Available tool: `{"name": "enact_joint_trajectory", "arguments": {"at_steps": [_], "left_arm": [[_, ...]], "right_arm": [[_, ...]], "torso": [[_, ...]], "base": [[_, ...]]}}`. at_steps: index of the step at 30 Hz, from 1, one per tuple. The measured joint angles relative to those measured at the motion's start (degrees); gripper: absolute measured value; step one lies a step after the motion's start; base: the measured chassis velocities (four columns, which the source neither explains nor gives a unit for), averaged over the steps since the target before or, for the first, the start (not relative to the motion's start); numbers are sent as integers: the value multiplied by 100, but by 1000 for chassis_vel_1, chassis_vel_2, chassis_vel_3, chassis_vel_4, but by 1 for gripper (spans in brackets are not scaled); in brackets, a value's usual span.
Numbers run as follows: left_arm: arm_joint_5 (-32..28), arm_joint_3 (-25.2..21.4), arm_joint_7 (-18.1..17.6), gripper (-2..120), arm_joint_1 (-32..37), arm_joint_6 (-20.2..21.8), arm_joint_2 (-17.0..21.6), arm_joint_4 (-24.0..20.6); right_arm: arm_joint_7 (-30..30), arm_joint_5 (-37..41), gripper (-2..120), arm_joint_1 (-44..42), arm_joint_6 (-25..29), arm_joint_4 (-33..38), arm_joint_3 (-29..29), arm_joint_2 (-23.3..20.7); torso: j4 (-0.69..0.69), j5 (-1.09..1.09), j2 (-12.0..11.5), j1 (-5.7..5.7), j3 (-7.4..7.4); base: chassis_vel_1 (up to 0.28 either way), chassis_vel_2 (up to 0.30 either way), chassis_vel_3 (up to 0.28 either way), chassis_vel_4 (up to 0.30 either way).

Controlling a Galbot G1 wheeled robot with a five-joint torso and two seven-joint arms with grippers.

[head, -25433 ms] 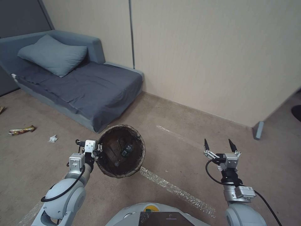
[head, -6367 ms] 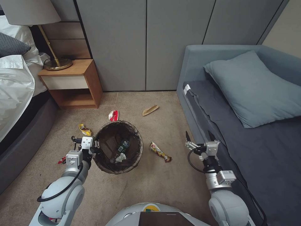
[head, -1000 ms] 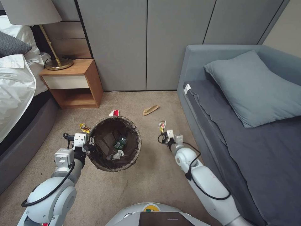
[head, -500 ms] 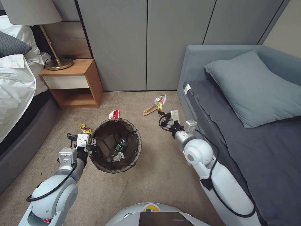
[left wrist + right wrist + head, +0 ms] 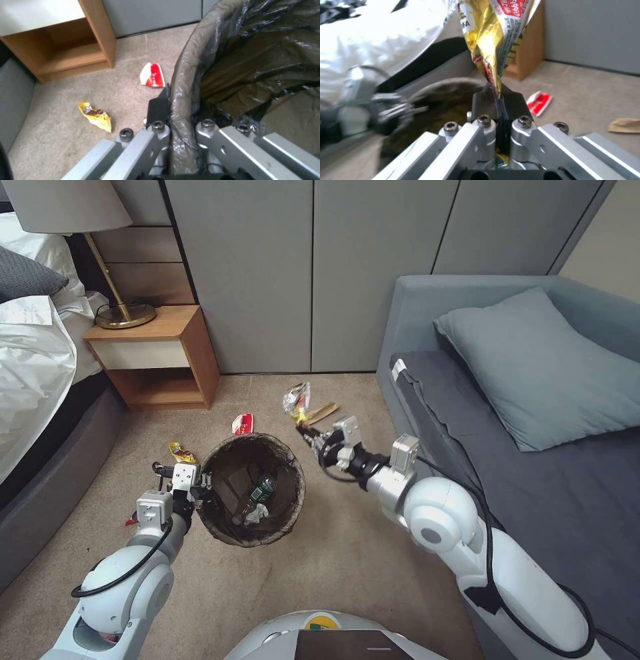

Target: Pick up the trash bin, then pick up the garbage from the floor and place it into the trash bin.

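**Wrapper carried toward the bin**

The snack wrapper point(image 5: 296, 402) has moved left since half a second ago and now hangs just beside the trash bin point(image 5: 252, 489) rim. It looks light, crinkly and slippery, so an end pinch suits it. The right gripper point(image 5: 308, 435) is closed on its lower end. The left gripper point(image 5: 200, 488) clamps the bin rim above the carpet point(image 5: 347, 553).

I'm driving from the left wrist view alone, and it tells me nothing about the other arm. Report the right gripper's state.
Observer: The right gripper is shut on a yellow and red snack wrapper, which stands up from its tips.
Operator: Place it against the bin.
Observer: In the head view its tips lie just outside the trash bin's rim, on the sofa side, not over the opening.
Operator: Give me the bin's contents.
Observer: A clear bottle with a green label and a white tissue lie at the bottom.
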Motion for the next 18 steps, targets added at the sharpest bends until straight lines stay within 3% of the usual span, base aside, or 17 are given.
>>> {"name": "enact_joint_trajectory", "arguments": {"at_steps": [6, 9, 18], "left_arm": [[-6, 43, 17, 3, -56, -1, 9, 50], [-33, 70, 21, 3, -84, -1, 9, 72], [-90, 126, 38, 3, -136, 3, -54, 117]], "right_arm": [[22, 269, 0, 185, -64, 66, -374, -69], [163, 424, 0, 387, -112, 62, -854, -43], [240, 452, 0, 573, -150, 40, -1350, 7]], "torso": [[1, 0, 0, 0, 0], [2, 0, 0, 0, 0], [1, 0, 0, 0, 0]], "base": [[0, 0, 0, 0], [0, 0, 0, 0], [0, 0, 0, 0]]}}
